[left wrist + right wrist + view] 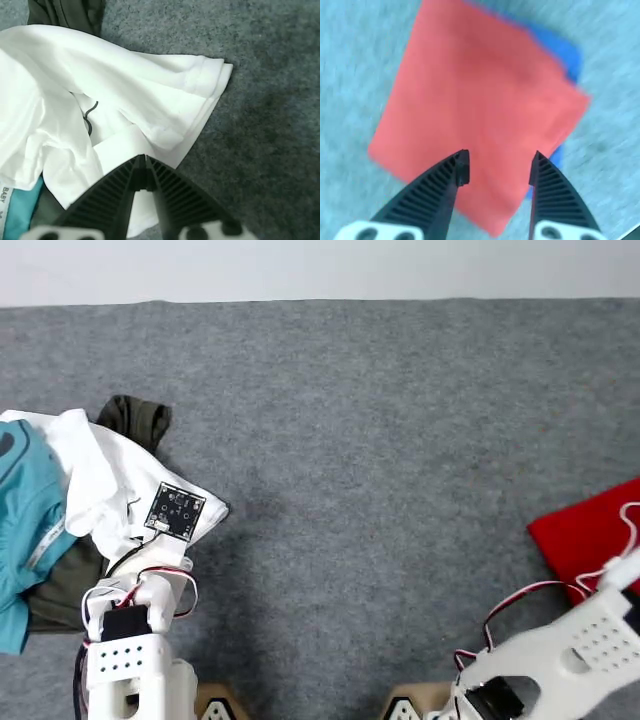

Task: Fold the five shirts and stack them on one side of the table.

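Note:
A crumpled white shirt [95, 480] lies on a pile at the table's left, over a teal shirt [25, 530] and a dark olive shirt [135, 418]. My left gripper [145, 159] is over the white shirt [125, 90] near its hem, shut with a flap of the cloth at its tips. At the right edge lies a folded red shirt [590, 535]. In the right wrist view the red shirt [480, 95] rests on a folded blue shirt [560, 47]. My right gripper [500, 161] hangs open just above the red shirt, nothing between its fingers.
Grey felt [380, 440] covers the table, with wide free room in the middle. The left arm's base [130, 660] stands at the front left, the right arm [570, 640] at the front right. A pale wall [320, 265] runs behind the far edge.

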Tool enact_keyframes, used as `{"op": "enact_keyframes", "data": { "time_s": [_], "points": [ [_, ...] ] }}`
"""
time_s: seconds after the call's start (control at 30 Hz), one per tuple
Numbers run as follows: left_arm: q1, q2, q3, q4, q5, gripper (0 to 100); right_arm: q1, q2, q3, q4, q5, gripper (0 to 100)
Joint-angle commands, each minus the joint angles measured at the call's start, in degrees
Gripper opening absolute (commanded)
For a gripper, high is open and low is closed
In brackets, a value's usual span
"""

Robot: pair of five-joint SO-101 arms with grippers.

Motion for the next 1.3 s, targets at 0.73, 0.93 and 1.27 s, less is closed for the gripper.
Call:
{"op": "enact_keyframes", "data": {
  "time_s": [0.73, 0.93, 1.27],
  "points": [
    [0.35, -0.35, 0.31, 0.0, -0.88, 0, 3.82, -10.07, 24.09, 2.42, 5.63, 20.8],
    [0.35, -0.44, 0.31, 0.0, -0.88, 0, 0.48, -23.16, 26.55, 2.33, 5.71, 20.8],
    [0.18, -0.44, -1.98, 2.37, -0.88, 0, -6.99, -32.57, 38.15, 2.24, 5.27, 20.4]
  ]
}}
